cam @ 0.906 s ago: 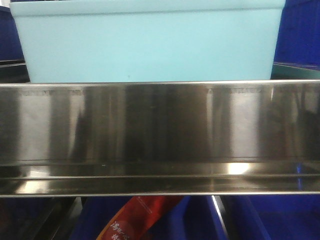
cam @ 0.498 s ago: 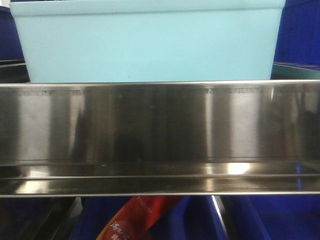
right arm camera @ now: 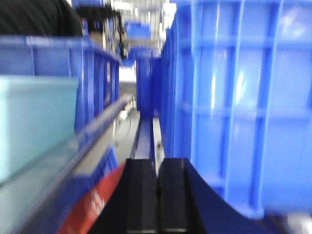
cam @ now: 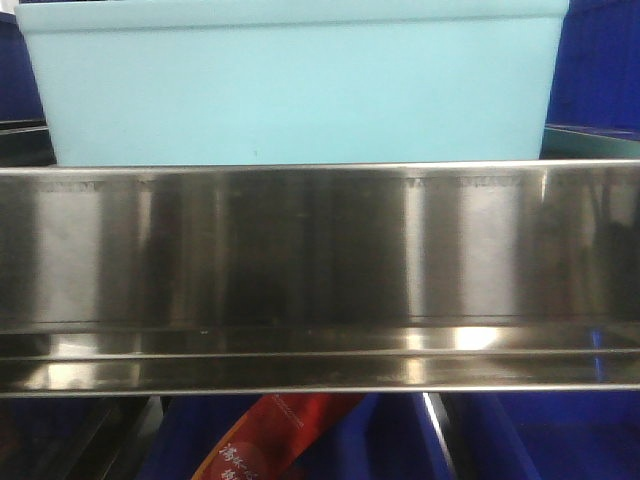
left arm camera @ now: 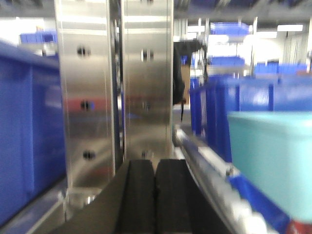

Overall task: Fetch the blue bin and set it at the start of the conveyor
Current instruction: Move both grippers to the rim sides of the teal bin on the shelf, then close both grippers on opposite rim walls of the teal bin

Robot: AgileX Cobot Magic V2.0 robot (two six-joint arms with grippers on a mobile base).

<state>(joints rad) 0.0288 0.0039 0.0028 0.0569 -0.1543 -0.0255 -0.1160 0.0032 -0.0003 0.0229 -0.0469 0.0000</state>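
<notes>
The pale turquoise blue bin [cam: 295, 85] stands on a shelf behind a shiny steel rail [cam: 320, 270], filling the top of the front view. Its corner shows at the right of the left wrist view [left arm camera: 273, 161] and at the left of the right wrist view [right arm camera: 34, 126]. My left gripper [left arm camera: 155, 168] is shut with nothing in it, left of the bin and beside a steel upright [left arm camera: 112, 92]. My right gripper [right arm camera: 157, 168] is shut and empty too, right of the bin, next to a dark blue crate [right arm camera: 243, 102]. The conveyor start is out of view.
Dark royal-blue bins [left arm camera: 29, 131] flank the pale one on both sides [right arm camera: 97, 83]. A red packet [cam: 275, 440] lies in a blue bin on the level below the rail. Both wrist views are blurred.
The front view has shifted only slightly; the reflections on the steel rail have moved a little to the left. The pale bin stands where it was.
</notes>
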